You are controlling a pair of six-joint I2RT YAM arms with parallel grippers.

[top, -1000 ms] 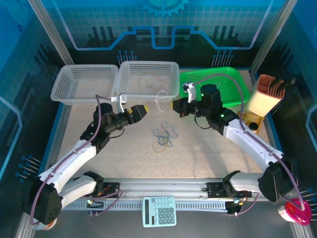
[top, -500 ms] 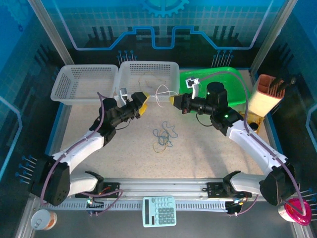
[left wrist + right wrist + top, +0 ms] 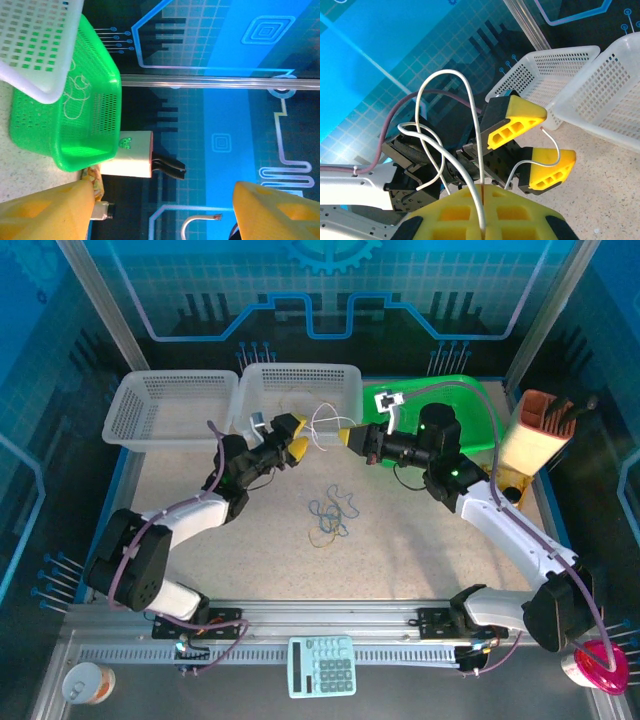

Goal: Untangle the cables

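Note:
A white cable (image 3: 325, 419) hangs in loops above the table between the two grippers. My right gripper (image 3: 346, 438) is shut on it; in the right wrist view the cable (image 3: 476, 145) runs down into the seam of my closed yellow fingers (image 3: 482, 189). My left gripper (image 3: 292, 439) is open, and in the right wrist view (image 3: 540, 144) one free end of the cable curls between its spread fingers without being pinched. That end (image 3: 198, 217) also shows in the left wrist view, between the open fingers (image 3: 162, 195). A tangle of blue-grey and yellowish cables (image 3: 330, 515) lies on the table.
Two white baskets (image 3: 170, 412) (image 3: 345, 380) stand at the back, the right one holding a thin tan cord. A green basket (image 3: 470, 405) with a white cord (image 3: 75, 95) is behind the right gripper. A tan tool holder (image 3: 540, 430) is at far right, a calculator (image 3: 322, 665) at the front.
My left gripper has moved up and to the right toward the white cable and has kept its fingers open. My right gripper has risen, still holding the cable.

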